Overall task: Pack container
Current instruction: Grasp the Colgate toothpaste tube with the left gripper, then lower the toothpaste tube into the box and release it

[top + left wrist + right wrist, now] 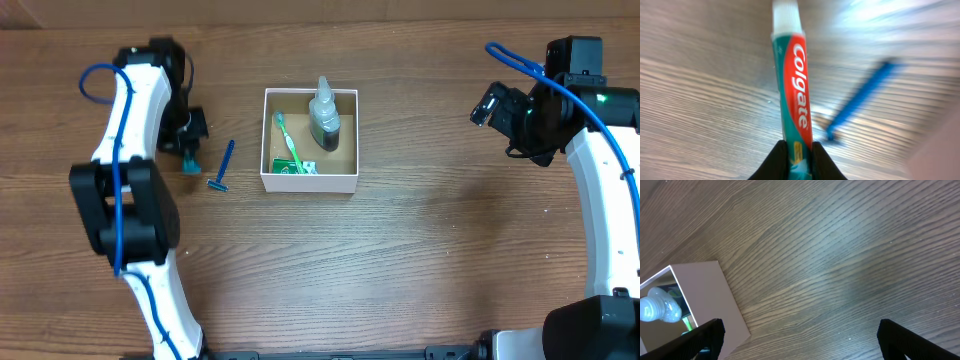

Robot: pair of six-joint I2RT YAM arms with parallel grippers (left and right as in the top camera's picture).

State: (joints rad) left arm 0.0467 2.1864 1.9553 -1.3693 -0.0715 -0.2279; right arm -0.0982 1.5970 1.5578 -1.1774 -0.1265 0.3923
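Toothpaste is pinched by its tail in the left gripper, with a blue razor just beside it. Right gripper hangs spread wide and empty. Between the two grippers stands the container — a toothbrush and a bottle inside.

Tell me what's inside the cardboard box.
Inside the container are a green toothbrush, a bottle with a clear top and dark contents, and a green-and-white packet. Anything beneath the bottle or packet is covered.
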